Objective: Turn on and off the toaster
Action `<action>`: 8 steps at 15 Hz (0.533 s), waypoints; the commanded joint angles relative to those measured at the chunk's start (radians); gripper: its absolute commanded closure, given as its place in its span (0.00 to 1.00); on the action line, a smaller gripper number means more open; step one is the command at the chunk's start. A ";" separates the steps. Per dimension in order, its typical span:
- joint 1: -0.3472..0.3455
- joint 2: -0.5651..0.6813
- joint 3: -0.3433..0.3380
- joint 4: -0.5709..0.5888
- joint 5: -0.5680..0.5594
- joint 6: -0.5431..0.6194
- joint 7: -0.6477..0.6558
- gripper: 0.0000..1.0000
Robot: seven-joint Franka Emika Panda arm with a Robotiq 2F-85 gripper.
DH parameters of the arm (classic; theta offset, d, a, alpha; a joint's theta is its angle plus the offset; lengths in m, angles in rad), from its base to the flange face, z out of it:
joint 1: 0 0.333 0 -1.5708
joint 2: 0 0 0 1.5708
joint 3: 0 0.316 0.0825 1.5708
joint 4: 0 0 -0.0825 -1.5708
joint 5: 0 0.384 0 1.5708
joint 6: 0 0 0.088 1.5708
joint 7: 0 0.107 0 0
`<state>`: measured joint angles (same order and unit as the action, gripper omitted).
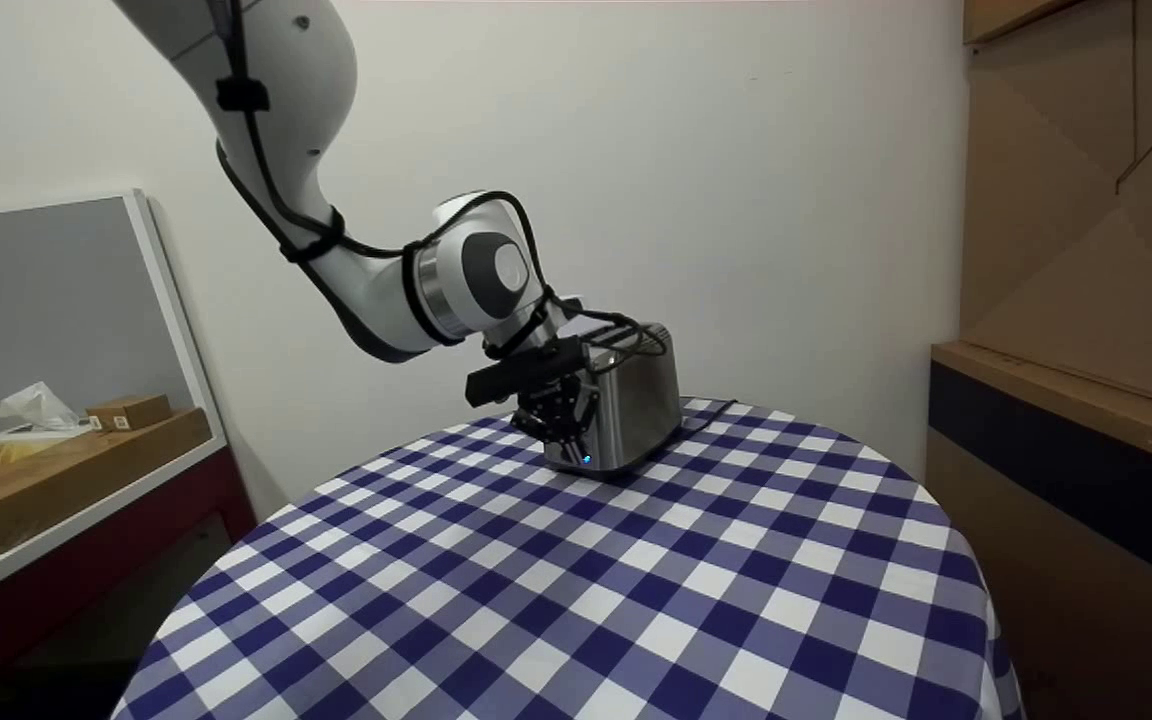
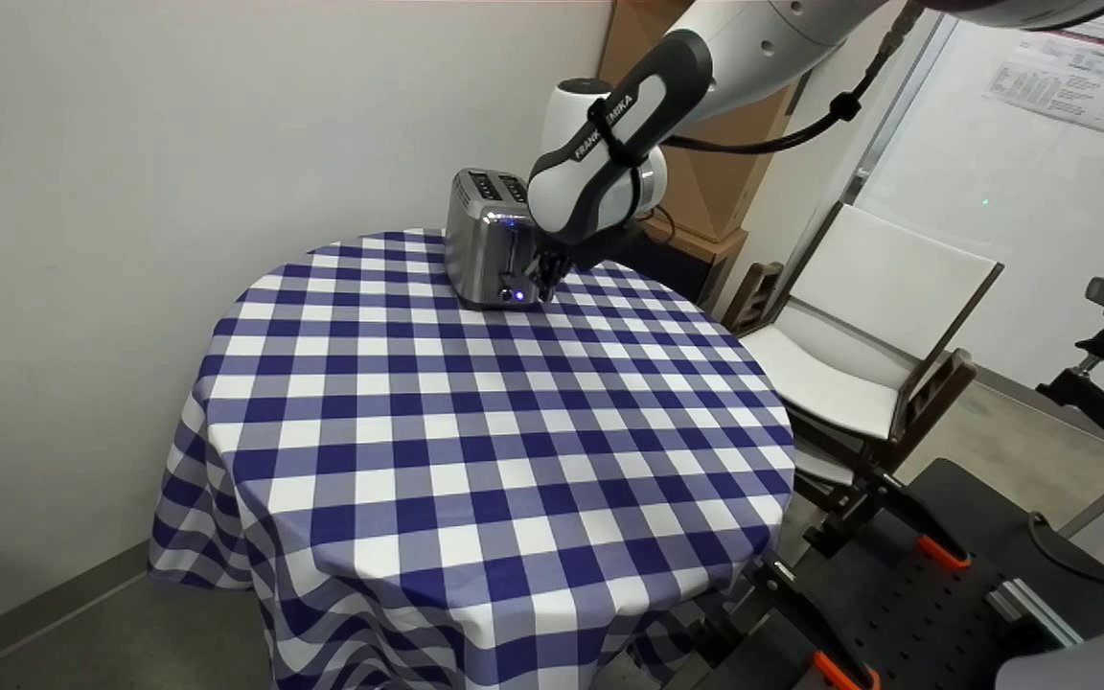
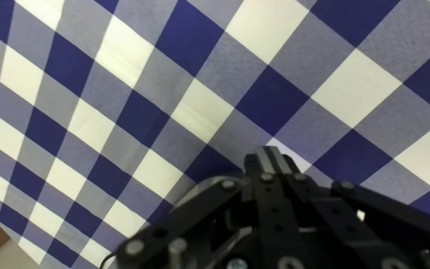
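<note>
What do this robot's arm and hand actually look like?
The arm is white and rounded, with dark grey trim, partly covered FRANKA EMIKA lettering and strapped-on black cables. The gripper is black, with silver bolts and pale-striped fingertips.

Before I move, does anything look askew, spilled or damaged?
No spill or damage visible. Only a loose black cable loop looks untidy, overlapping the toaster in an exterior view; contact can't be judged.

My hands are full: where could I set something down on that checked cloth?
The blue and white checked tablecloth lies bare from the boxy silver metal toaster to the rounded edge nearest the camera in an exterior view. Crowded: the toaster's blue-lit end, hemmed in by the black gripper and white jointed arm.
</note>
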<state>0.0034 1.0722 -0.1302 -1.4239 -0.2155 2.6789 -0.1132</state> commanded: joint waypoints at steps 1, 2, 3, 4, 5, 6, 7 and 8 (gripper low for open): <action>0.003 0.070 -0.005 0.098 -0.013 0.034 -0.001 1.00; 0.000 0.080 -0.002 0.113 -0.009 0.037 -0.003 1.00; -0.002 0.090 0.001 0.126 -0.007 0.037 -0.005 1.00; -0.004 0.096 0.004 0.137 -0.005 0.036 -0.007 1.00; -0.007 0.103 0.011 0.150 0.000 0.021 -0.010 1.00; -0.007 0.110 0.011 0.159 -0.001 0.021 -0.009 1.00; -0.008 0.117 0.013 0.169 0.001 0.017 -0.009 1.00; -0.008 0.124 0.012 0.178 0.002 0.014 -0.007 1.00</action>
<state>0.0033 1.1536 -0.1250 -1.3112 -0.2154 2.7000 -0.1134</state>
